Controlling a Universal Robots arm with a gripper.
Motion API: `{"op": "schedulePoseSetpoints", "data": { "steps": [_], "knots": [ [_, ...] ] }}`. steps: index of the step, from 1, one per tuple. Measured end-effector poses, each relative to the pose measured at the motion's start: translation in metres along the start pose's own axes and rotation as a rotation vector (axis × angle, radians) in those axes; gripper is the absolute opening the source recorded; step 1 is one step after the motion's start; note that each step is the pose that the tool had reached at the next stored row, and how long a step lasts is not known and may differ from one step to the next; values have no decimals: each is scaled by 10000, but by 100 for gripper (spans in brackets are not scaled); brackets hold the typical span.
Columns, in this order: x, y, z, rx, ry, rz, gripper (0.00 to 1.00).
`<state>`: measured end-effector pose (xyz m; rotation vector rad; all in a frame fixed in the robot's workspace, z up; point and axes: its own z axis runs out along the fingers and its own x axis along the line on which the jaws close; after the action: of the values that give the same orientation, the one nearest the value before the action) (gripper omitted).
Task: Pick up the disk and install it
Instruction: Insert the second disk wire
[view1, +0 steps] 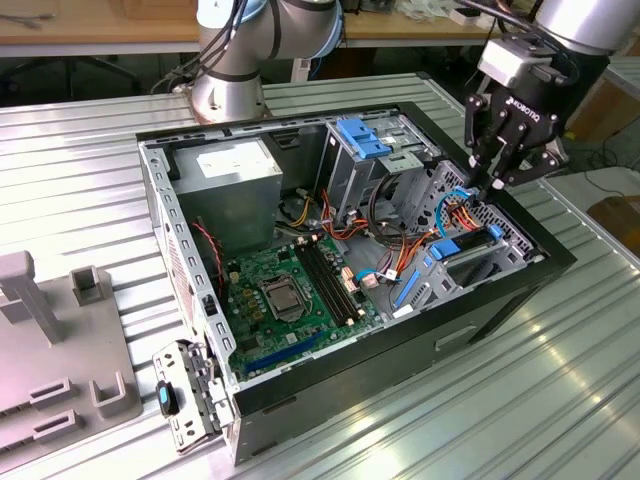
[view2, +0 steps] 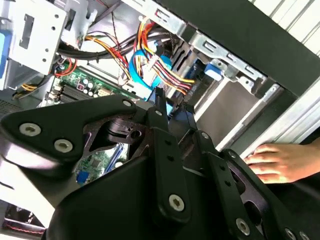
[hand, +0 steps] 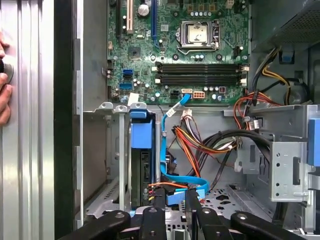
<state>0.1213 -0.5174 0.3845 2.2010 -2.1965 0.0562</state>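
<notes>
Disk (hand: 141, 150) blue-railed, on edge in drive bay (hand: 112, 165).

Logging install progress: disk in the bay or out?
In: the disk stands on edge inside the drive cage in the first wrist view. Whether it is fully seated, cannot tell.

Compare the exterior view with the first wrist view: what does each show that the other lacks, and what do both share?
Exterior view: the arm's base and grey holders on the table. First wrist view: a person's fingers beside the case. Both: the circuit board, the disk in its bay, and the hand near it.
</notes>
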Motion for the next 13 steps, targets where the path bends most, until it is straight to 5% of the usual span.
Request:
{"op": "schedulePoseSetpoints", "data": {
  "steps": [1, 10, 13],
  "knots": [
    [-9, 1, 75, -9, 0, -7, 30],
    [-9, 0, 81, -9, 21, -8, 29],
    [-9, 0, 80, -9, 36, -8, 16]
  ]
}}
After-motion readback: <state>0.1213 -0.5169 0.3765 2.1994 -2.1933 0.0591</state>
